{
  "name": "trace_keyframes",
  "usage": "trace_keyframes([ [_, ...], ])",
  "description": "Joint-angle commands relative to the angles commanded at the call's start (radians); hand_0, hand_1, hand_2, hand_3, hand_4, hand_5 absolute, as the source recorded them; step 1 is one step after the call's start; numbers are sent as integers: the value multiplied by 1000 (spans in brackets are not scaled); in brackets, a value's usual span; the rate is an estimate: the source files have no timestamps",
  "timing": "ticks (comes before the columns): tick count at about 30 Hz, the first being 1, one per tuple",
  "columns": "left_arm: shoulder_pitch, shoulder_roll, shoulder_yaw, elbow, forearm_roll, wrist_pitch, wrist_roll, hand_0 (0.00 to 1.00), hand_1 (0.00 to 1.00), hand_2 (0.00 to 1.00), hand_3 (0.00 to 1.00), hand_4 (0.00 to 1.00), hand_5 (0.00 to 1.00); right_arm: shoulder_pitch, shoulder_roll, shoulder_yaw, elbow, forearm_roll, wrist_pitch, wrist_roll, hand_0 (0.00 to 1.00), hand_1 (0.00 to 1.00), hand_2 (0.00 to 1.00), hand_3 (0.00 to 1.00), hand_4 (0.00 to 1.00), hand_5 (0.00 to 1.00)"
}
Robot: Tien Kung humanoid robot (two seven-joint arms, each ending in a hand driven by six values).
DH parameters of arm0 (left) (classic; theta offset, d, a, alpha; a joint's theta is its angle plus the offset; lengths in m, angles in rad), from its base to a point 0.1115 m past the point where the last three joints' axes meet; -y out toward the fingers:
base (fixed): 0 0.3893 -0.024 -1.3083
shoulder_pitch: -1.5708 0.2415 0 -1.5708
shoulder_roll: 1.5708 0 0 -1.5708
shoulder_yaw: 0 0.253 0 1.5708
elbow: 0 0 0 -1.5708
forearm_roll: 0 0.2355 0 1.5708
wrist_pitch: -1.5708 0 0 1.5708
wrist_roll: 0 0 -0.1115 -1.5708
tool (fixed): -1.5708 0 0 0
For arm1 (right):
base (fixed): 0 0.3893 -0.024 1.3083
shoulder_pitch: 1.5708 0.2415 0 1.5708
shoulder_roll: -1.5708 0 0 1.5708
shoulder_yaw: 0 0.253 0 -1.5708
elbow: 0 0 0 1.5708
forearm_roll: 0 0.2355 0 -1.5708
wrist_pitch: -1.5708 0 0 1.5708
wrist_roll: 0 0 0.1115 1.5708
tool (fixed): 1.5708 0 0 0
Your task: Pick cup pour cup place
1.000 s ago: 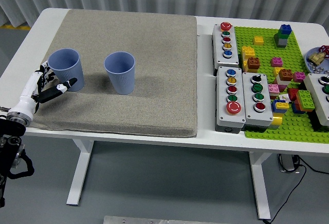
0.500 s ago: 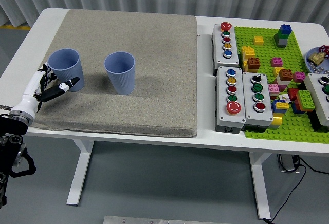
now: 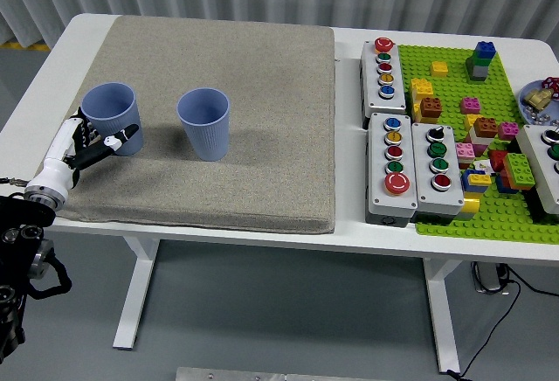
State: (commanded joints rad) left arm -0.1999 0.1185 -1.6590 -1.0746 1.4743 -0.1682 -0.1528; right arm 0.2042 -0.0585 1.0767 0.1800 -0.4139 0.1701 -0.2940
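Note:
Two blue paper cups stand upright on a grey mat [image 3: 218, 93]. The left cup [image 3: 111, 114] is near the mat's left edge. The second cup [image 3: 204, 122] stands to its right, apart from it. My left hand [image 3: 92, 142] comes in from the lower left and is right at the left cup's lower left side, fingers spread around its base, thumb in front of it. I cannot tell whether the fingers touch the cup. The right arm is out of view.
White button boxes [image 3: 391, 167] [image 3: 384, 71] stand right of the mat. A green baseplate [image 3: 489, 215] with several loose bricks lies at the far right. The white table's [image 3: 52, 66] left edge is close to my left hand.
My left hand has moved up and right, closer in on the left cup. The cups have not moved.

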Motion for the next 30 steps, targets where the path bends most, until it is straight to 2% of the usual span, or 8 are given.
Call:
trace_keyframes([
  [7,-9,-4,-4,18,-24,-3,-9,845,886,998,998,965,432,2,0,0,0,1,0,-1,745,715,768,612,177,212],
  [8,-9,-4,-4,19,-27,-2,-10,815,882,998,998,964,434,2,0,0,0,1,0,-1,745,714,768,612,176,210],
  [19,-15,-15,-3,33,-24,1,-17,823,881,998,998,962,436,1,1,2,0,-2,0,-2,745,714,767,612,176,213],
  [20,-16,-16,-3,35,-22,0,-18,822,880,998,998,907,292,1,1,1,0,-2,0,-2,745,714,767,611,177,210],
  [25,-17,-19,-8,36,-3,-16,-33,822,880,998,998,907,292,1,1,-1,0,-1,1,-2,745,714,767,611,177,210],
  [26,-17,-19,-9,36,0,-18,-34,813,878,998,998,844,136,1,1,-1,0,-1,1,-2,744,714,767,611,176,211],
  [30,-17,-19,-13,36,-3,-19,-37,813,878,998,998,844,136,-1,1,0,0,-2,1,-2,744,714,767,611,176,211],
])
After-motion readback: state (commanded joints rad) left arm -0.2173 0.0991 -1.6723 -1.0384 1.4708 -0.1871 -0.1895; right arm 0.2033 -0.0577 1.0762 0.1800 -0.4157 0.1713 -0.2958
